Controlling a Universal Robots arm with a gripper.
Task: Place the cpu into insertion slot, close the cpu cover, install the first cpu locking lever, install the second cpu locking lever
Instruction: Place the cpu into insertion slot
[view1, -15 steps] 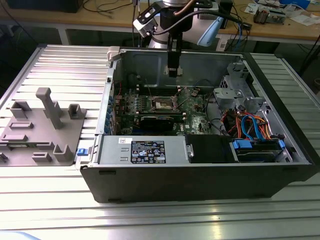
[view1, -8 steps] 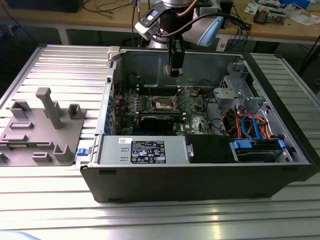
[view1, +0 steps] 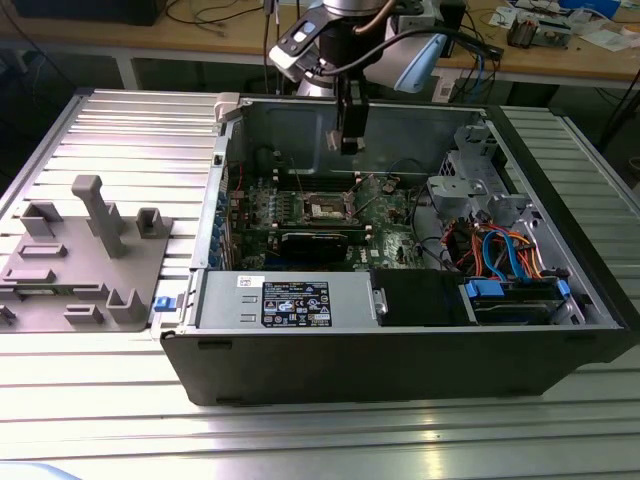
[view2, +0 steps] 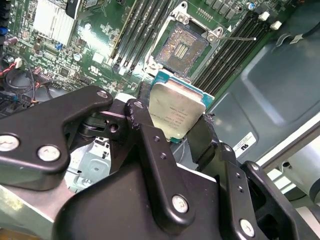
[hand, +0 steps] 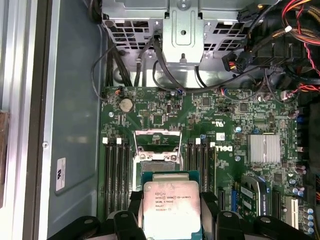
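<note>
Cpu (view2: 177, 112) is sitting gripped by its edges between the black fingers (view2: 150, 145) of the end effector (view2: 172, 120). The jaws are standing part-way apart, pressing on opposite sides of the cpu and holding nothing else. Its dull silver top is facing the camera in both wrist views, and it is hanging in the air above the motherboard (hand: 225, 115).

In the first wrist view the cpu (hand: 171, 205) is hovering just short of the slot (hand: 157, 165) and in line with it. The slot is lying bare, its dark centre showing, and the cover (hand: 157, 133) is standing swung up off it at the edge away from the cpu. Long memory slots (hand: 115, 175) are running along both sides of the slot.

In the exterior view the end effector (view1: 348, 125) is reaching down into the open case (view1: 400, 360), well above the motherboard. The case is lying on its side on the ribbed counter (view1: 100, 400). A grey fixture (view1: 90, 250) is standing on the counter at the exterior view's left, apart from the case.
</note>
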